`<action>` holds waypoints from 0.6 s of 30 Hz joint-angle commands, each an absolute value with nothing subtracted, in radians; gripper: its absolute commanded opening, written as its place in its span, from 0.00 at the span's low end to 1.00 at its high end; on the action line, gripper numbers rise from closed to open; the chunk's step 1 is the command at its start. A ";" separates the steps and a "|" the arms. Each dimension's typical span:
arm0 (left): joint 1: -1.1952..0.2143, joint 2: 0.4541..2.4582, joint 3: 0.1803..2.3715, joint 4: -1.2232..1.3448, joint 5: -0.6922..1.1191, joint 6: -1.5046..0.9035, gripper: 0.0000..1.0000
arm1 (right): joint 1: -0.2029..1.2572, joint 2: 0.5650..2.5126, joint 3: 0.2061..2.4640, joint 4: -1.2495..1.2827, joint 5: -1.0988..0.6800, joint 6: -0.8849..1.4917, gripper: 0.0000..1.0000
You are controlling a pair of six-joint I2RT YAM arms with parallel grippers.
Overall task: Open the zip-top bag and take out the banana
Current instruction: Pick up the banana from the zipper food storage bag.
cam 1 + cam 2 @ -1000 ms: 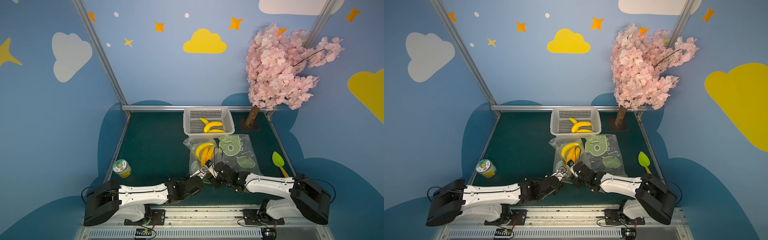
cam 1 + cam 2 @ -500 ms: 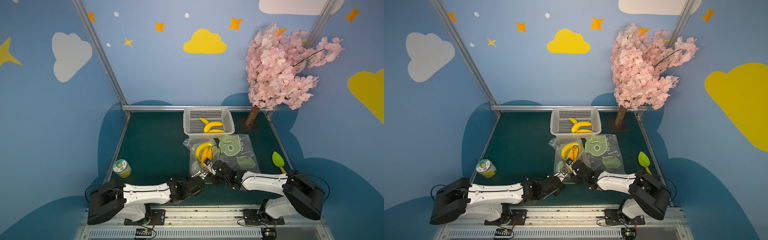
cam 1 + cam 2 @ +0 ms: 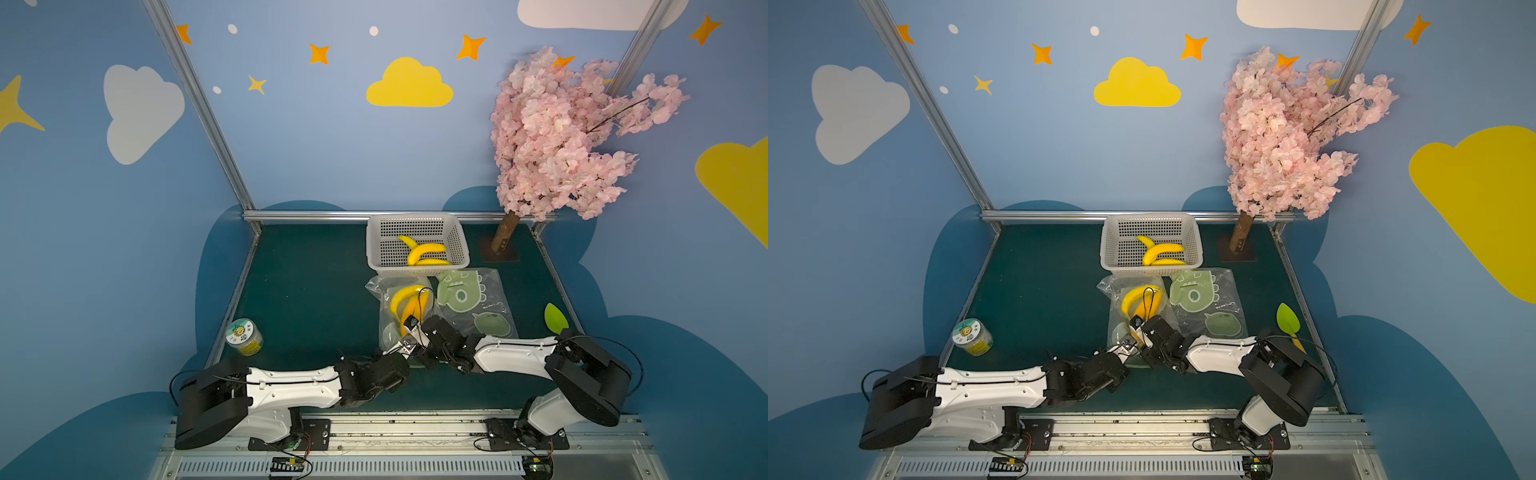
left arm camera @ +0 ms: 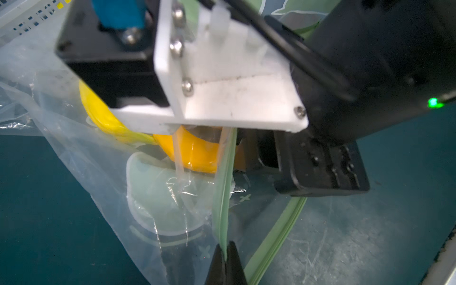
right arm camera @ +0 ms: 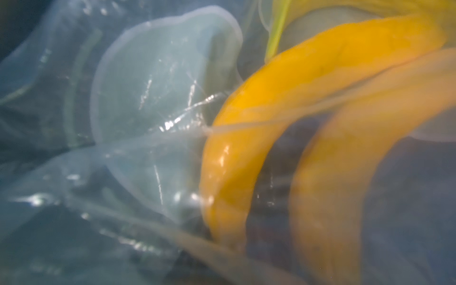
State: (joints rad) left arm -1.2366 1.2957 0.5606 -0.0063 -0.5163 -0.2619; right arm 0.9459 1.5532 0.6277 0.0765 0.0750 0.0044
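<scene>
Currently the left gripper point(image 4: 225, 256) has its jaws pressed together on the green zip strip point(image 4: 223, 197) of the zip-top bag point(image 3: 376, 287), pinching one lip at the mouth. The other lip's strip lies flat on the green mat point(image 3: 316, 291).

Right gripper point(image 3: 409, 334) is nose-in at the bag mouth, right beside the left one. One black finger point(image 4: 320, 170) shows in the left wrist view, with the orange banana point(image 4: 195, 153) just next to it. Can't tell how its jaws stand or whether it has hold of anything. The right wrist view is only blurred plastic and orange banana point(image 5: 237, 148) up close.

Orange banana is inside the bag, its end near the mouth. A yellow banana point(image 3: 400, 296) lies alongside it deeper in.

In both top views the bag sits on the mat just in front of the white basket point(image 3: 417, 219), mouth toward the arms. Basket holds three bananas point(image 3: 424, 249).

A second bag with dinosaur print point(image 3: 461, 291) lies just beside the first one. Jar point(image 3: 244, 336) and green leaf-shaped scoop point(image 3: 556, 318) are well apart, at opposite mat edges.
</scene>
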 commanded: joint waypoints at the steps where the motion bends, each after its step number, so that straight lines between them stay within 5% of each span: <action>1: -1.239 1.285 0.565 -0.006 -0.530 -0.273 0.02 | 0.946 1.594 0.650 0.013 0.006 0.028 0.25; 7: -1.239 1.294 0.563 -0.020 -0.546 -0.280 0.03 | 0.946 1.598 0.654 -0.010 -0.087 0.044 0.09; 18: -1.238 1.323 0.574 -0.058 -0.598 -0.282 0.02 | 0.943 1.498 0.624 -0.061 -0.274 0.023 0.10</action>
